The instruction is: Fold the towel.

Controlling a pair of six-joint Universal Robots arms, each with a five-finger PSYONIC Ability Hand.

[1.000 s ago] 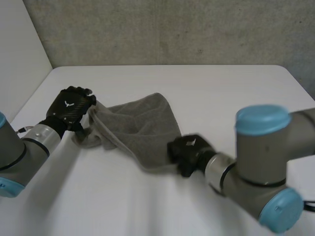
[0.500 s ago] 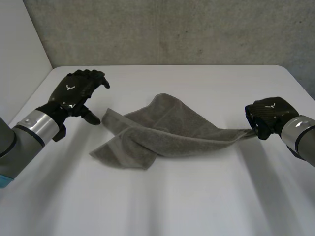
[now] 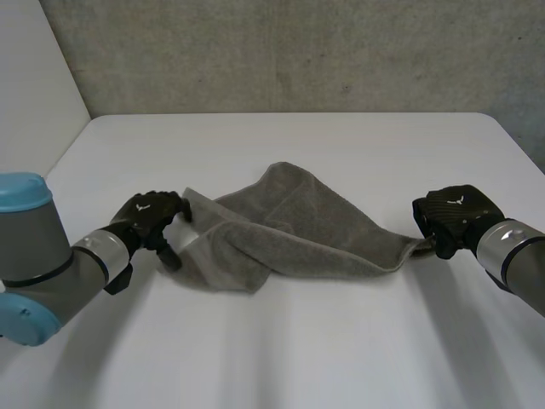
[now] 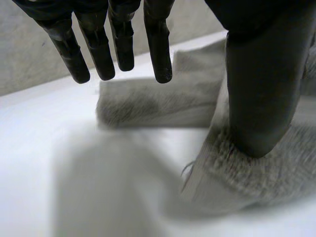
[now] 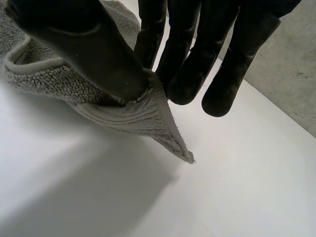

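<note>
The towel (image 3: 289, 226), bunched on the worktop (image 3: 341, 349), is pinched at one corner by the right robot hand (image 3: 451, 217); beneath the straight-fingered left robot hand (image 3: 152, 220) only a thumb is pressed on it, so that edge could be pulled free.

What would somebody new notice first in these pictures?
A rumpled grey towel sprawls across the middle of the white table. The right hand pinches its corner at one end; the left hand, fingers straight, rests its thumb on the opposite end.
</note>
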